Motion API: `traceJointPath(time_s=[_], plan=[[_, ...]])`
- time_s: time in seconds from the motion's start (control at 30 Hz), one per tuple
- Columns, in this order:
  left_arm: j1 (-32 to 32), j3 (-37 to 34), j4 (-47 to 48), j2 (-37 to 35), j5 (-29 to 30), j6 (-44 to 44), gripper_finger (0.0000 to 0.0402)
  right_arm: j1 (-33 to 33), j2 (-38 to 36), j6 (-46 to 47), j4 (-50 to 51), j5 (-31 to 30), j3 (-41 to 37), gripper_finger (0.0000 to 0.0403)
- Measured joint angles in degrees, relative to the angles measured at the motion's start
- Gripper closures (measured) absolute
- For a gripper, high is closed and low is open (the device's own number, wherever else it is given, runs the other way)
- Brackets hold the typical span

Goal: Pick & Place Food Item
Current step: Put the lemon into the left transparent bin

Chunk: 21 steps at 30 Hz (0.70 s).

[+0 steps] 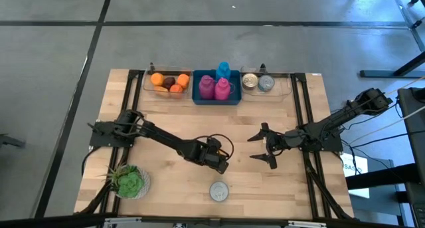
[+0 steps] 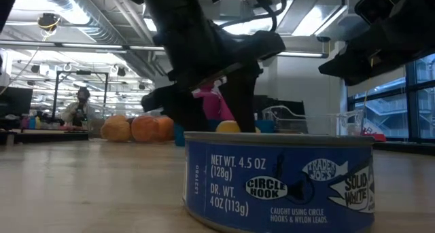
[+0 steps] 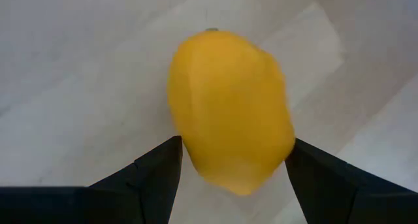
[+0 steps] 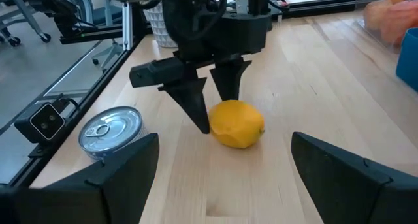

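Two dark arms are reaching over the wooden desk (image 1: 265,188). The left gripper (image 4: 212,110) is pointing down at the middle of the desk, and its jaws are standing on either side of a yellow lemon (image 4: 237,123). In the left wrist view the lemon (image 3: 228,110) is filling the gap between the two fingers (image 3: 157,178), which are sitting close against its sides; whether they are pressing it or only bracketing it cannot be told. The lemon is resting on the wood, directly under and between these jaws.

The right gripper (image 1: 265,145) is hovering a little way off on the lemon's other side, its jaws spread wide and holding nothing, pointed toward the left gripper. From its wrist view the lemon is lying ahead between its two fingers (image 4: 124,178), well apart from them.

A tin can (image 1: 220,191) is standing near the front edge of the desk, just beyond the left jaws on the side toward the front; its blue label (image 2: 279,189) is filling the low view.

Three trays are lining the far edge, well away from both sets of jaws: a clear one with oranges (image 1: 167,82), a blue bin (image 1: 216,98) with pink bottles (image 1: 214,88), and a clear one with cans (image 1: 257,83). A green plant (image 1: 128,181) is sitting at the front corner behind the left arm.
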State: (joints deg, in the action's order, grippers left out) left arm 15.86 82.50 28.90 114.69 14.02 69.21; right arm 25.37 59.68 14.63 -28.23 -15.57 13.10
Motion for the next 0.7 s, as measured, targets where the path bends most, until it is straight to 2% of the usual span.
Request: traceJointPath(time_s=[0.33,0.7], plan=[[-1.67,0.0,-0.43,0.0,0.95,-3.0,0.0155,0.01,0.0,0.13,0.26,0.0,0.0,0.0058],[-1.73,0.0,-0.43,0.0,2.94,-5.15,0.0273,0.02,0.0,0.13,0.69,0.02,0.0,0.0058]])
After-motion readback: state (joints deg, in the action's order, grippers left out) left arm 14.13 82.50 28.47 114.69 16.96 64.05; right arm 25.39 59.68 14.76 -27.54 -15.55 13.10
